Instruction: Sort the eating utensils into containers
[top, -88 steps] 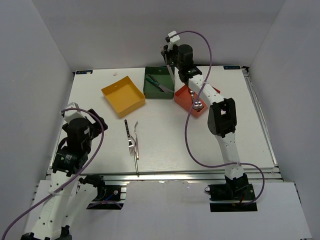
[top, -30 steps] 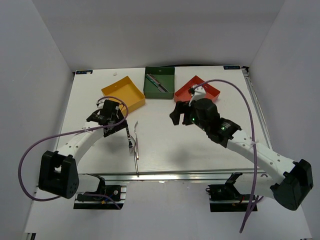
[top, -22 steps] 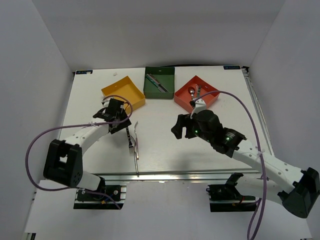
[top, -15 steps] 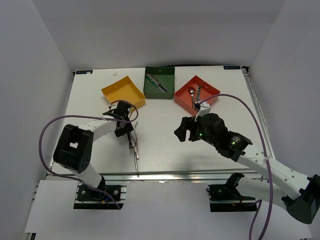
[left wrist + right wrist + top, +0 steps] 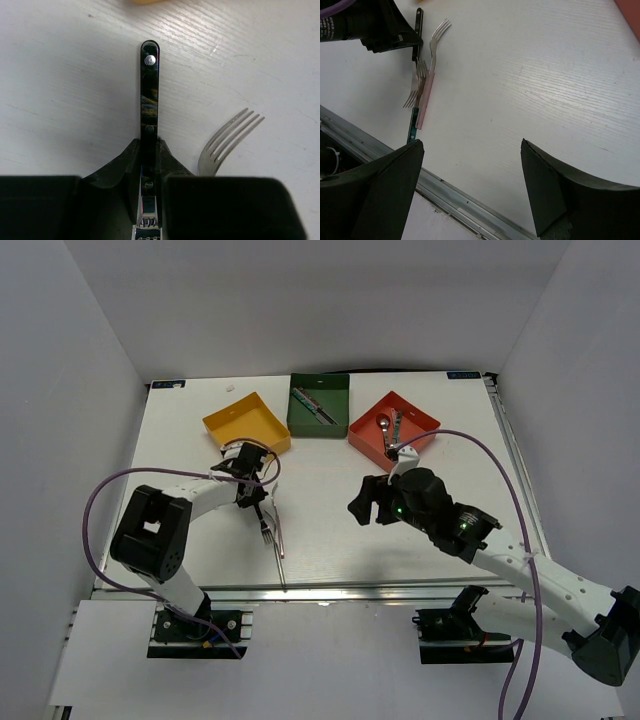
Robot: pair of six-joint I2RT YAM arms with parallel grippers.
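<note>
From above, my left gripper [image 5: 255, 485] is down on the white table [image 5: 330, 550]. Its jaws are closed around the black handle of the dark-handled fork [image 5: 264, 525], which lies with its tines pointing toward my bases. The pink-handled fork [image 5: 278, 538] lies just beside it on the right, turned the other way. The yellow tray [image 5: 245, 425] sits just beyond the dark-handled fork's handle end, near but apart. The dark green tray [image 5: 336, 391] stands farther beyond the fork and to its right, with slim utensils [image 5: 315, 405] inside. The red-orange tray [image 5: 421, 424], farther right again, holds two spoons [image 5: 386, 424]. My right gripper [image 5: 362, 505] hangs well to the right of the dark-handled fork, over bare table.

In my left wrist view, my two left fingers [image 5: 175, 170] press against either side of the dark-handled fork's handle. Its riveted end sticks out past them toward a sliver of the yellow tray. The pink-handled fork's tines lie just right of that handle, not touching it.

In my right wrist view, my right fingers [image 5: 385, 195] are spread wide with only table between them. The dark-handled fork lies far off to the upper left with my left gripper's black body over its handle. The pink-handled fork runs close alongside it. A teal handle [image 5: 412, 129] shows just past the dark-handled fork's tines. I cannot tell what utensil it belongs to.
</note>
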